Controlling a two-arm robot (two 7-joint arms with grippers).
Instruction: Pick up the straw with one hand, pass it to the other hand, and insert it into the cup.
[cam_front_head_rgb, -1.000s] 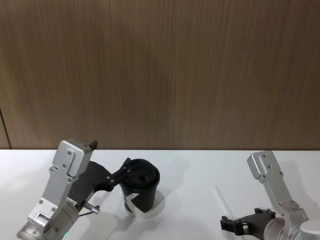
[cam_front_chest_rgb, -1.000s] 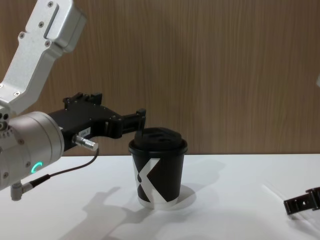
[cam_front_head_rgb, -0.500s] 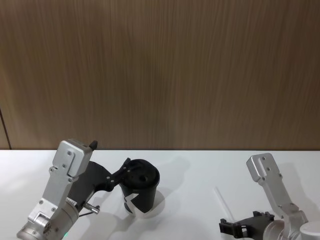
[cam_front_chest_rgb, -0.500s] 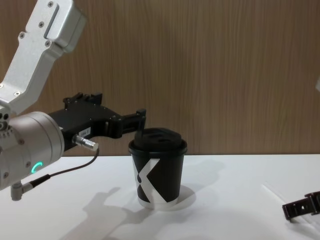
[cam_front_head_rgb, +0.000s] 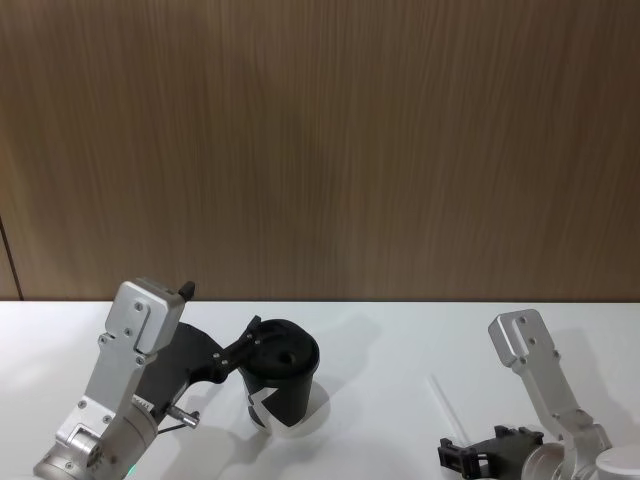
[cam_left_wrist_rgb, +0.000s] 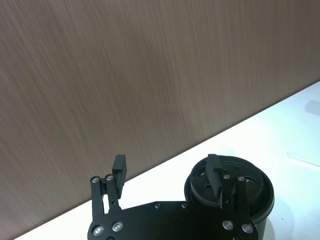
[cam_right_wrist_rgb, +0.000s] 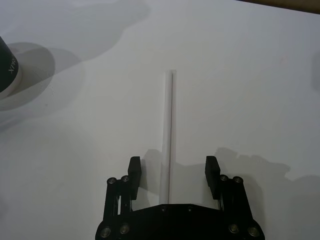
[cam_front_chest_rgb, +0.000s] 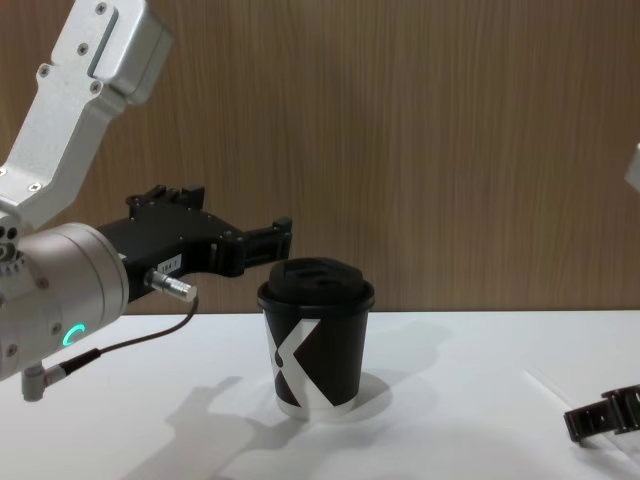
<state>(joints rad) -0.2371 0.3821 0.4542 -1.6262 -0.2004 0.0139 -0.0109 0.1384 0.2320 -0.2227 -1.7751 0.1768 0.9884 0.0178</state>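
Head view, cup (cam_front_head_rgb: 285, 385): black, standing upright on the white worktop (cam_front_head_rgb: 400, 335), left of centre.
Head view, left gripper (cam_front_head_rgb: 252, 338): held up at lid height, with its tip at the cup's left rim.
Head view, straw (cam_front_head_rgb: 443, 398): lying flat on the worktop, well to the right of the cup.
Head view, right gripper (cam_front_head_rgb: 460, 458): low down, at the near end of the straw.
Left wrist view, left gripper (cam_left_wrist_rgb: 166, 167): jaws spread wide. One finger is over the domed lid of the cup (cam_left_wrist_rgb: 252, 182); the other is out to the side of it.
Right wrist view, right gripper (cam_right_wrist_rgb: 173, 170): jaws apart, one finger on each side of the straw (cam_right_wrist_rgb: 170, 135), neither touching it.
Right wrist view, straw: straight and white, running away from the gripper. The cup's base (cam_right_wrist_rgb: 7, 70) is well apart from it.
Chest view, cup (cam_front_chest_rgb: 318, 350): lid on, with the white X mark facing forward.
Chest view, left gripper (cam_front_chest_rgb: 278, 240): reaches in level from the left, its tip just above the lid's left edge. A green ring glows on the silver wrist.
Chest view, right gripper (cam_front_chest_rgb: 600, 420): at the right edge, close above the worktop.
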